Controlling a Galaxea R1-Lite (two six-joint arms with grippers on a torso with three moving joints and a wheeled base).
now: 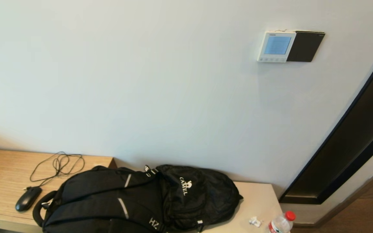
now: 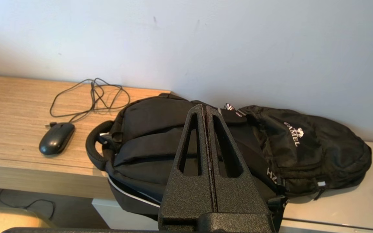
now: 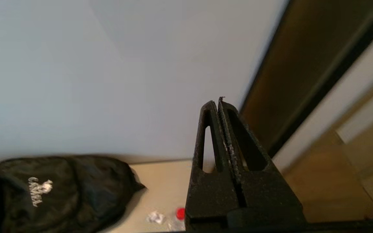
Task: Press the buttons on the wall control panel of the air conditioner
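Note:
The white control panel with a light-blue screen hangs high on the wall at the right in the head view. Its row of small pale buttons runs along the bottom strip. Neither gripper shows in the head view. My left gripper is shut and empty, held above the black backpack. My right gripper is shut and empty, pointing at the bare wall beside the dark door frame. The panel does not show in either wrist view.
A glossy black plate sits right of the panel. A black backpack lies on the bench, with a black mouse and cable, crumpled paper and a red-capped bottle. A dark door frame stands at the right.

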